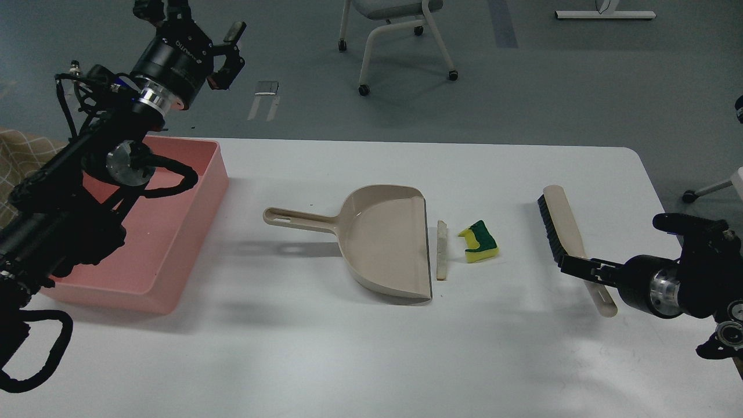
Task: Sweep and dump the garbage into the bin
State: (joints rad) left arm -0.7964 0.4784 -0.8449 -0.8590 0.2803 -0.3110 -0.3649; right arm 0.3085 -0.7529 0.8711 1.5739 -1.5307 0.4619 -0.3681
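Observation:
The garbage lies mid-table: a yellow sponge chunk with a green layer point(480, 242) and a thin off-white foam strip point(442, 249) just left of it, next to the open lip of the beige dustpan point(386, 244). The pink bin point(174, 232) stands at the table's left end. The beige brush point(560, 223) lies to the right of the sponge. My right gripper point(572, 267) is at the brush's handle, seen edge-on, and its fingers cannot be told apart. My left gripper point(194, 20) is open and empty, raised high beyond the bin's far side.
The white table point(348, 348) has its far edge behind the dustpan and a rounded right corner. My left arm hangs over the bin. A wheeled chair point(395, 35) and a small metal piece point(267, 88) are on the floor beyond.

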